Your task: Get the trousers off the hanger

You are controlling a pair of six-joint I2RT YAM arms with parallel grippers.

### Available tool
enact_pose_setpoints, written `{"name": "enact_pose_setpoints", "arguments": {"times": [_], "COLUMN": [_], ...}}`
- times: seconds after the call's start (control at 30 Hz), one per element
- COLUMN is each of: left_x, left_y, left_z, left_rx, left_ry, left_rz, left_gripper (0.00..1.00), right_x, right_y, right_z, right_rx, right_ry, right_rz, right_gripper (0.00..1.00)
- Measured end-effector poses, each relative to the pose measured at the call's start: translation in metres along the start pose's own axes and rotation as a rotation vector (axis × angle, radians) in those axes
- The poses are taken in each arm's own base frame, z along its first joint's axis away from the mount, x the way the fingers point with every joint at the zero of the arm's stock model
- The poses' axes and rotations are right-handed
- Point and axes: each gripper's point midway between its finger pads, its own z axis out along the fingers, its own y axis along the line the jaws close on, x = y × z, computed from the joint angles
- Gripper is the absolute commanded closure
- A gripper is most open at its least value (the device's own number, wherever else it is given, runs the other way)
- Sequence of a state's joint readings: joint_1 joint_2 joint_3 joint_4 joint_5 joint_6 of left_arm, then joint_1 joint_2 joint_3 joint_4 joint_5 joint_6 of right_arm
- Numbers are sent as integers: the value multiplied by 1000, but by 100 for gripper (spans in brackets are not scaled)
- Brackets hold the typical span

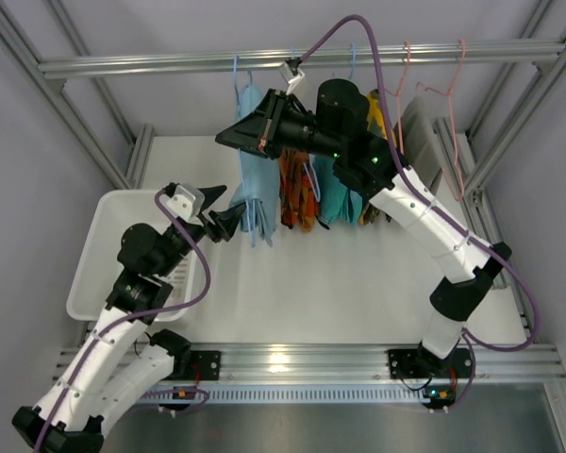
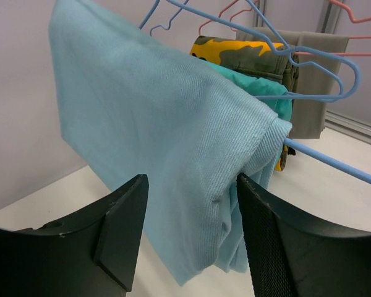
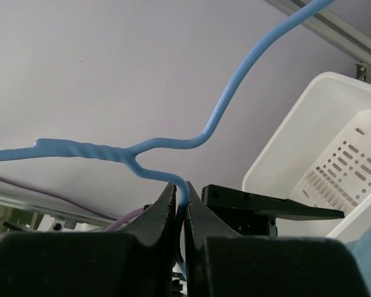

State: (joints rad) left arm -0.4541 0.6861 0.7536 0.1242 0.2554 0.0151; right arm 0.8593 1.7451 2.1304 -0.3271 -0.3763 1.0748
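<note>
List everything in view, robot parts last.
silver metal rail: 1, silver, across top
thin light blue wire hangers: at least 3, light blue, hooked on rail
plain sky-blue folded cloth trousers: 1, light blue, draped over one hanger, leftmost
orange-patterned garment: 1, orange, right of trousers
teal cloth garment: 1, teal, right of orange one
yellow camouflage garment: 1, yellow-green, right of teal
grey garment: 1, grey, rightmost
pink wire hangers: 2, pink, rail's right end
white perforated plastic basket: 1, white, left on white table
left fingers: 2, black, open astride trousers' lower edge
right fingers: 2, black, shut on hanger wire
</note>
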Motion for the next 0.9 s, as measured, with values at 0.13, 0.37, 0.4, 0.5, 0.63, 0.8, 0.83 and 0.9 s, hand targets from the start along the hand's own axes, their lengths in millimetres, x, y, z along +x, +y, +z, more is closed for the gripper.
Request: {"name": "enact_pose_setpoints", "arguments": {"times": [0.13, 0.37, 0.4, 0.5, 0.63, 0.8, 0.83, 0.9], "left_x": [-3, 0, 1, 1, 1, 2, 2, 2], "left_y": [0, -4, -4, -5, -7, -9, -9, -9], "left_z": [-1, 0, 1, 1, 1, 1, 1, 0], "left_rx": [-1, 14, 14, 19, 26, 30, 30, 30], "left_ry": [-10, -1, 1, 4, 3, 10, 11, 11], "left_rz": [0, -28, -32, -41, -50, -54, -56, -57], "left_gripper": [35, 33, 32, 32, 31, 30, 30, 30], "right_x": [0, -1, -1, -3, -4, -5, -5, -5], "right_y": [-4, -13, -14, -17, -25, -32, -32, -32], "right_z": [0, 1, 0, 2, 4, 6, 6, 7], "right_rx": [22, 65, 70, 84, 112, 132, 134, 134], "right_ry": [-5, -18, -19, -29, -35, -41, -43, -43], "right_rz": [21, 59, 64, 72, 89, 101, 105, 109], "right_gripper": [100, 100, 100, 100, 100, 100, 100, 100]}}
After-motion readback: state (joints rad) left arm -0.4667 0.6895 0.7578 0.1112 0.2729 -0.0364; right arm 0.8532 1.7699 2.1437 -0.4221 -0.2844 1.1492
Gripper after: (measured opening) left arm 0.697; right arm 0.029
